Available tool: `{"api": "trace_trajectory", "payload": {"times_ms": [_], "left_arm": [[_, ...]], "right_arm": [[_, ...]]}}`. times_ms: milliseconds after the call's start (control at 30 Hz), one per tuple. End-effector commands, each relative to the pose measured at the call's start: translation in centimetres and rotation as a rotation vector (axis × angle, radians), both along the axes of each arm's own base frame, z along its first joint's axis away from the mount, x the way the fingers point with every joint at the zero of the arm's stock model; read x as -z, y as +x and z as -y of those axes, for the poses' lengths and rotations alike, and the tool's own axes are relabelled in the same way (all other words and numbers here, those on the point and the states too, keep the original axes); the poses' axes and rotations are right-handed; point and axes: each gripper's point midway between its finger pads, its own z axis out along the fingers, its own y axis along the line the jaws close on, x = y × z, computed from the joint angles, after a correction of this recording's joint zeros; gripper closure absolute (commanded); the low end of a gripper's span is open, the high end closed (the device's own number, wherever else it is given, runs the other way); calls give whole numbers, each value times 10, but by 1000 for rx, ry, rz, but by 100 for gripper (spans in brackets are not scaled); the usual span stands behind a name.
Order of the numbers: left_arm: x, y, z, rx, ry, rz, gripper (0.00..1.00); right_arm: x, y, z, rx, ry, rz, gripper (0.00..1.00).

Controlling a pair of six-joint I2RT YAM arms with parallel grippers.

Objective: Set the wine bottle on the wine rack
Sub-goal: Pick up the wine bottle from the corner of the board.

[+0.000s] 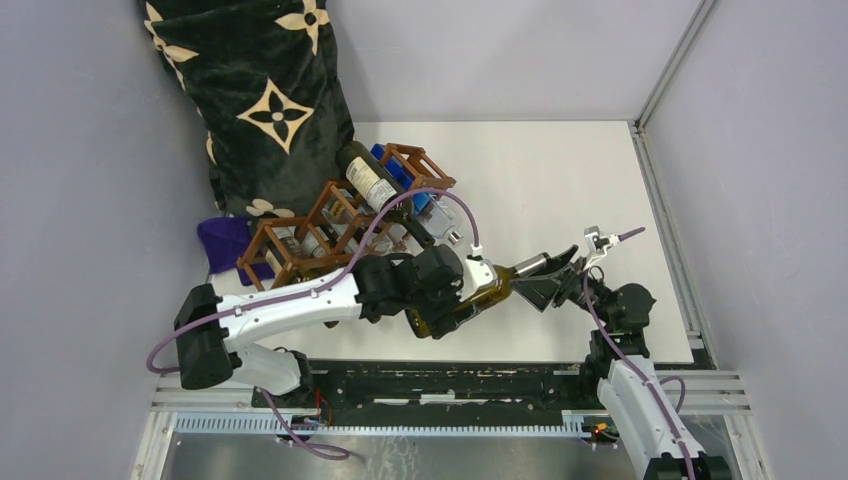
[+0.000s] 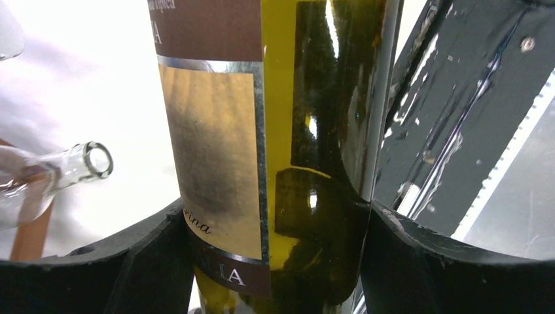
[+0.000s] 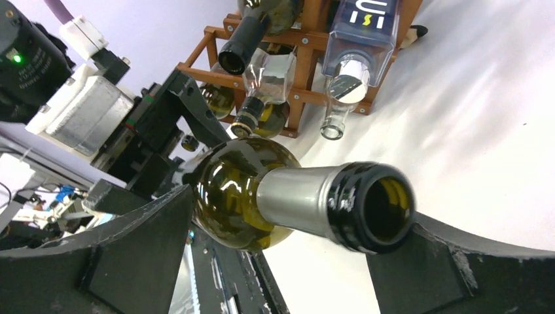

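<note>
The olive-green wine bottle (image 1: pixel 492 291) hangs above the white table, neck pointing right. My left gripper (image 1: pixel 455 292) is shut on its labelled body (image 2: pixel 281 131), one finger (image 2: pixel 150 255) on each side. My right gripper (image 1: pixel 550 278) is open, its jaws standing wide on either side of the silver-capped neck (image 3: pixel 294 190), which lies close to the right finger (image 3: pixel 458 268). The reddish-brown wooden wine rack (image 1: pixel 255 255) stands to the left behind the bottle. In the right wrist view it (image 3: pixel 313 65) shows beyond the bottle.
The rack holds several bottles: a dark one with a white label (image 1: pixel 370 180), a blue one (image 1: pixel 425 205) and clear ones (image 2: pixel 85 163). A black pillow with beige flowers (image 1: pixel 270 100) leans behind it, a purple cloth (image 1: pixel 225 240) beside it. A metal rail (image 1: pixel 450 385) runs along the near edge.
</note>
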Motion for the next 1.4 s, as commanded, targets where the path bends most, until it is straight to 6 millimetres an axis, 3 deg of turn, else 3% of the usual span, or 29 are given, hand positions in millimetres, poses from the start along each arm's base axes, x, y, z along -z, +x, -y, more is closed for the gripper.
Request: {"api": "trace_trajectory", "payload": {"times_ms": [0, 167, 400, 700, 1100, 1367], "left_arm": [[-46, 5, -9, 121, -28, 137, 98], [-57, 2, -38, 191, 47, 191, 98], [-76, -6, -62, 286, 95, 234, 98], [-78, -6, -92, 423, 258, 273, 98], [-73, -10, -93, 497, 304, 255, 98], [-74, -11, -83, 507, 300, 243, 98]], "right_arm": [[-19, -7, -4, -40, -34, 139, 2], [-23, -14, -7, -70, -48, 188, 2], [-39, -29, -18, -160, -69, 286, 2], [-33, -41, -36, -304, -225, 322, 2], [-4, -59, -57, -474, -408, 234, 2], [9, -75, -77, -587, -451, 199, 11]]}}
